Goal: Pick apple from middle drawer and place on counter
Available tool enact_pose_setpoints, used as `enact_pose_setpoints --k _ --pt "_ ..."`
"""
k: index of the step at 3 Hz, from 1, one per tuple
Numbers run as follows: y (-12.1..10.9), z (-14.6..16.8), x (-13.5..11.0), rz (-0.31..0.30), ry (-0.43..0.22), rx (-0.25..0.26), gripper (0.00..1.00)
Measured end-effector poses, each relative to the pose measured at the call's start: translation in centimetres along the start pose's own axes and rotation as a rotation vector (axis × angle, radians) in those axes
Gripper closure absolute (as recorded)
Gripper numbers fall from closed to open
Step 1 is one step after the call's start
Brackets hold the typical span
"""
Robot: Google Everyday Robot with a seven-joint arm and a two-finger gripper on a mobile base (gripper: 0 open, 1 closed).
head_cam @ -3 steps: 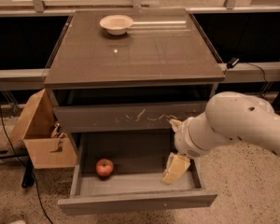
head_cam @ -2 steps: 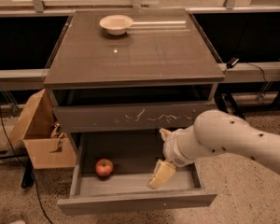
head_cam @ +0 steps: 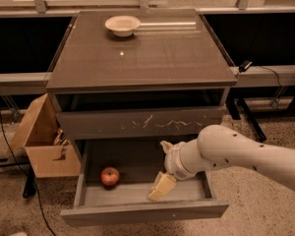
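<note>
The middle drawer (head_cam: 113, 214) stands pulled out at the bottom of the cabinet, its plain front panel nearest the camera and its smooth grey floor showing behind it. The pale end effector (head_cam: 158, 192) hangs inside this drawer, right of centre and low over the floor, angled down and to the left. It holds nothing. It is spread fully open. The thick white arm (head_cam: 236, 154) carrying it reaches in from the right edge of the view.

The apple (head_cam: 109, 176) sits on the drawer floor in the left half, apart from the end effector. Above the open drawer is a closed drawer front (head_cam: 142, 124) with pale scratch marks. A cardboard box (head_cam: 39, 144) stands open on the speckled floor, just beside the cabinet's left side; its contents are too dim to name. Higher and farther back lies the counter (head_cam: 147, 58), slightly glossy. A cream bowl (head_cam: 122, 25) rests near its far edge, left of centre.
</note>
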State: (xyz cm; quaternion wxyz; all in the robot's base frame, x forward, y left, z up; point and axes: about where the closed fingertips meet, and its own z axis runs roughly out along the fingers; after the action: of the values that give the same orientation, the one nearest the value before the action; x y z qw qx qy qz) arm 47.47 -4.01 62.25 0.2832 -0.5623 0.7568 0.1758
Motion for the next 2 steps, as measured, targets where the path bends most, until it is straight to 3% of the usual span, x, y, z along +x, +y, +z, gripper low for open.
enact_pose_setpoints --k 1,2 --pt "0.0 0.2 0.1 0.001 -0.002 -0.001 0.00" --pt "-1.4 4.6 1.9 0.036 -0.051 -0.037 0.00"
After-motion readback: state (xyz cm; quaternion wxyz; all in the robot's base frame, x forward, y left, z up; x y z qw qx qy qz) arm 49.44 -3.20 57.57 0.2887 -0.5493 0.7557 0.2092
